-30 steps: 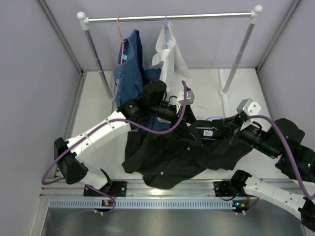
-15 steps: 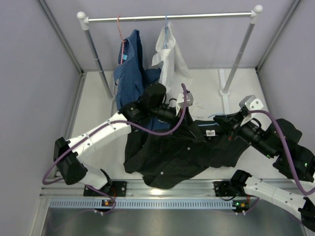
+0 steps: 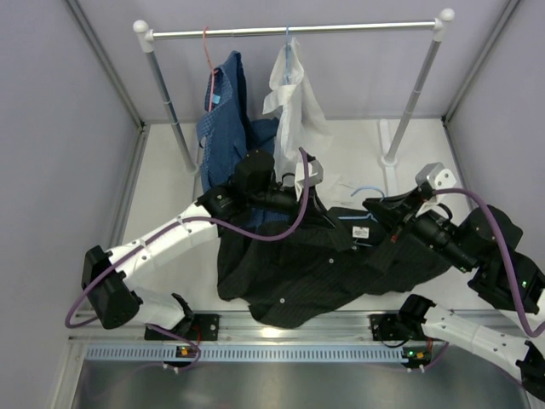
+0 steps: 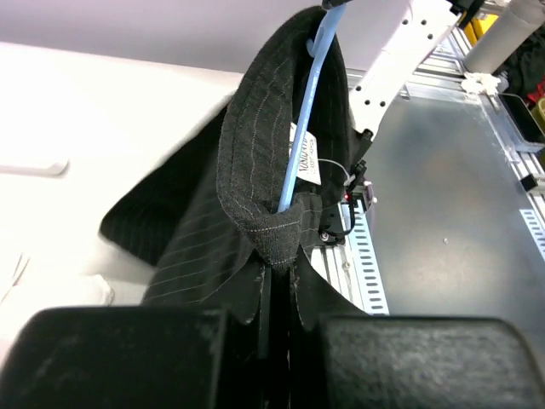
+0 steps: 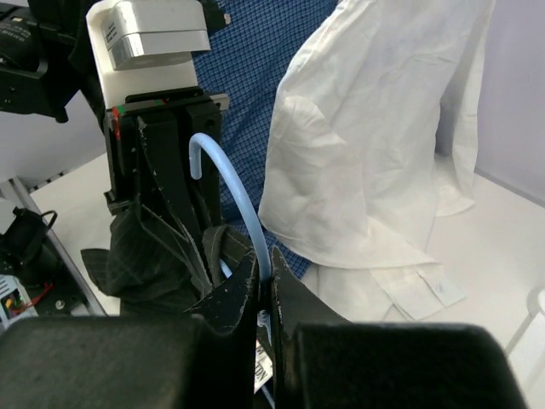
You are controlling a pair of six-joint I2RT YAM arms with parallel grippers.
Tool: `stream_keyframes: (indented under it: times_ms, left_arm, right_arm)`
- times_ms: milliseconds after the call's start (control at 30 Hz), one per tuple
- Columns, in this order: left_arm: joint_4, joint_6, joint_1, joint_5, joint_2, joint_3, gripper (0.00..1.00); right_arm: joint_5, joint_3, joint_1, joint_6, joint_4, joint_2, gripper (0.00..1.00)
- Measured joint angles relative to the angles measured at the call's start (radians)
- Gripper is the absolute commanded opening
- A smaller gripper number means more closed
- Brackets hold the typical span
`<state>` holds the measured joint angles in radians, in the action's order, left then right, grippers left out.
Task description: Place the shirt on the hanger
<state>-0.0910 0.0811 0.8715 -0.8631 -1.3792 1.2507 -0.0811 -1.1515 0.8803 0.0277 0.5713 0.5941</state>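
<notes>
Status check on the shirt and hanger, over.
Left hand shut on the shirt collar. Right hand shut on the hanger, wire inside the collar. Shirt body heaped on the table. White shirt hangs close behind.

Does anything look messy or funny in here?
Yes. The black shirt lies crumpled in a heap on the table instead of hanging, with the light-blue hanger sticking out at its collar. The white shirt on the rail also hangs lopsided.
</notes>
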Motion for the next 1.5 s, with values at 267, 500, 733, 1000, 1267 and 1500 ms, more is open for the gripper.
stream_keyframes:
  times_ms: [267,500,733,1000,1267,1500]
  left_arm:
    - [0.001,-0.050,0.002,0.024,0.014,-0.009,0.00]
    - [-0.077,-0.168,0.005,-0.041,0.047,-0.014,0.00]
    - [-0.120,-0.215,0.007,-0.089,0.073,-0.015,0.00]
    - [-0.132,-0.214,0.007,-0.145,0.065,-0.002,0.00]
    - [-0.142,-0.215,0.007,-0.198,0.064,-0.002,0.00]
    - [-0.142,-0.214,0.007,-0.206,0.064,-0.002,0.00]
  right_arm:
    - [0.033,0.039,0.001,0.003,-0.040,-0.032,0.17]
    - [0.079,0.047,0.001,0.000,0.011,-0.055,0.58]
    - [0.208,-0.048,0.001,-0.036,0.272,-0.138,0.58]
    - [0.317,-0.074,0.001,-0.097,0.407,-0.218,0.57]
    - [0.326,0.000,0.001,-0.123,0.431,-0.156,0.43]
    - [0.375,0.053,0.001,-0.125,0.394,-0.144,0.28]
